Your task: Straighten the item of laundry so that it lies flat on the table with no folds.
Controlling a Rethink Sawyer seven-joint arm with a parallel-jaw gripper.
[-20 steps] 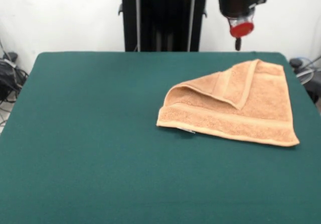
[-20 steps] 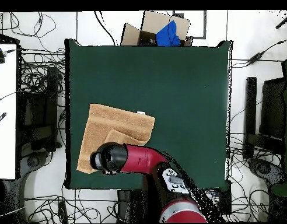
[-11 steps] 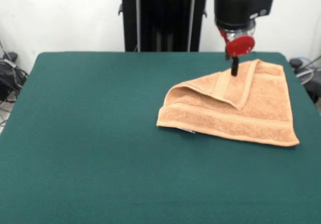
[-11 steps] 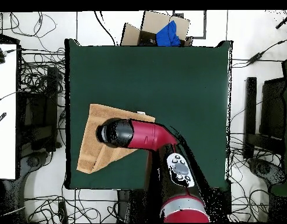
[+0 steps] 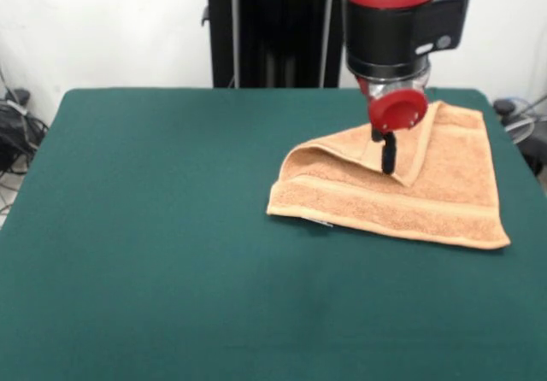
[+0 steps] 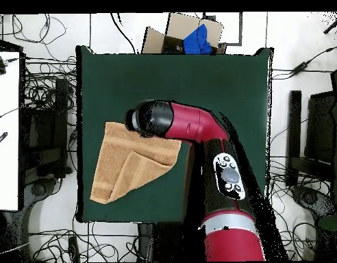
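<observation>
The item of laundry (image 5: 402, 197) is an orange-tan towel lying on the right part of the green table (image 5: 171, 227). One corner is folded over its top, which leaves a raised flap with a diagonal edge. A small white tag pokes out at its near left edge. My gripper (image 5: 388, 166) hangs from the red and black arm. Its dark tip is high over the towel's near edge, well clear of it. In the overhead view the arm's wrist (image 6: 149, 118) covers the gripper and one edge of the towel (image 6: 127, 164).
A cardboard box (image 6: 172, 33) holding something blue stands just beyond the table's edge (image 6: 171, 49) opposite the robot's base. Cables lie on the floor all around the table. A white surface (image 6: 5, 123) runs along the left side of the overhead view.
The arm has come forward from behind the towel's far edge and risen slightly, so the gripper now sits over the towel's near edge. The towel has not shifted.
</observation>
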